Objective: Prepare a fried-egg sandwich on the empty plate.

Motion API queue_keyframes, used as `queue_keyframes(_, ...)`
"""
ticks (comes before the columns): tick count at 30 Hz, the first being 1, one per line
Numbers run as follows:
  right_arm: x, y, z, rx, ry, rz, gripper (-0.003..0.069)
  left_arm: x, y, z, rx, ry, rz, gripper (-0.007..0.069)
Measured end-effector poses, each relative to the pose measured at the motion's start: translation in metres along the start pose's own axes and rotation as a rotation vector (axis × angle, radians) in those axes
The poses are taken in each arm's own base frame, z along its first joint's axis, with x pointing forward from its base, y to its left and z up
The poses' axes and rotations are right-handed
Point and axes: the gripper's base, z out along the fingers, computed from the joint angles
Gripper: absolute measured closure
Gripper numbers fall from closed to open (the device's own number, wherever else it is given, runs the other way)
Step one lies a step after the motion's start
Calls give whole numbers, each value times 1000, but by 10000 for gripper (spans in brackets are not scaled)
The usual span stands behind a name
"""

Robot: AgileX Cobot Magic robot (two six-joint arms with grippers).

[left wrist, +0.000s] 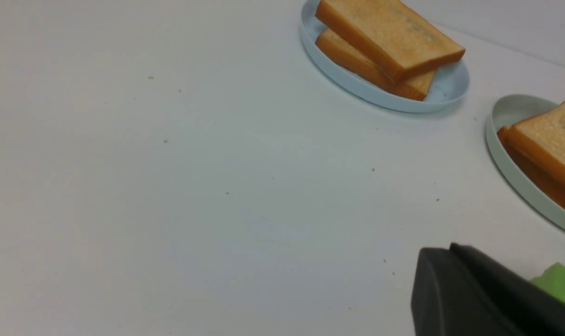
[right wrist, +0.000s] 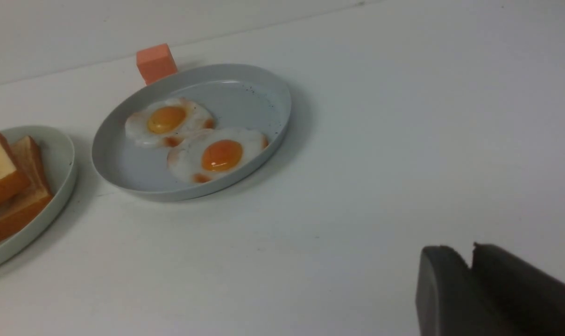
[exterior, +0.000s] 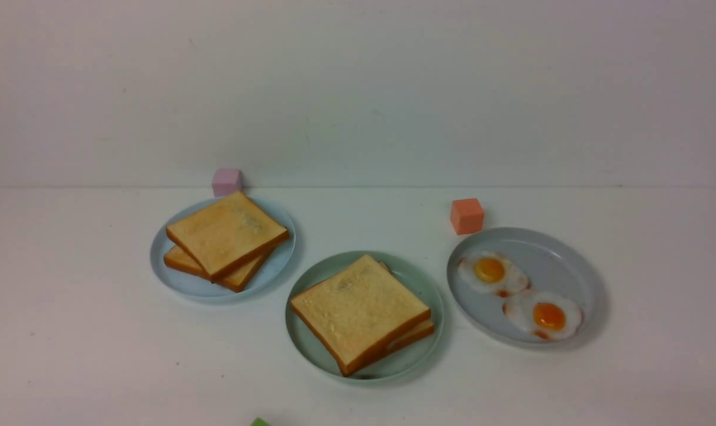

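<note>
- A white table (exterior: 68, 325) carries three plates set in a loose row, close beside one another.
- The mint plate (exterior: 308, 350) stands in the middle, nearest the robot.
- The sandwich (exterior: 361, 307) lies on that plate: two square toast slices are stacked, the upper one turned a little so that a corner of the lower one shows on the right.
- Whether an egg lies between the two slices cannot be told from these views.
- A bluish plate (exterior: 174, 281) stands to the left and farther back; two more toast slices (exterior: 225, 234) are stacked on it, also skewed.
- A pink cube (exterior: 226, 181) is seen just behind this left plate, near the wall.
- A grey plate (exterior: 547, 248) stands to the right, and two fried eggs lie on it, one (exterior: 491, 272) farther back and one (exterior: 544, 316) nearer, their whites touching.
- An orange cube (exterior: 467, 216) is placed just beside the far left rim of the grey plate.
- A green block (exterior: 260, 422) is cut off by the near edge of the front view.
- The left claw (left wrist: 450, 249) is held over bare table, its dark fingers pressed together and nothing gripped; the green block lies just beside it.
- The right claw (right wrist: 471, 249) is held over bare table, well apart from the grey plate; its fingers are drawn together with only a thin seam between them, and nothing is held.
</note>
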Motion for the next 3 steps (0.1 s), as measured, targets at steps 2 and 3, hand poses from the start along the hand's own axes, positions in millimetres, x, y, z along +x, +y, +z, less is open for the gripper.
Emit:
queue_keyframes(2, 0, 0, 0, 0, 0, 0, 545, 0, 0, 0, 0, 0, 0, 606)
queue_keyframes(3, 0, 0, 0, 0, 0, 0, 542, 0, 0, 0, 0, 0, 0, 606)
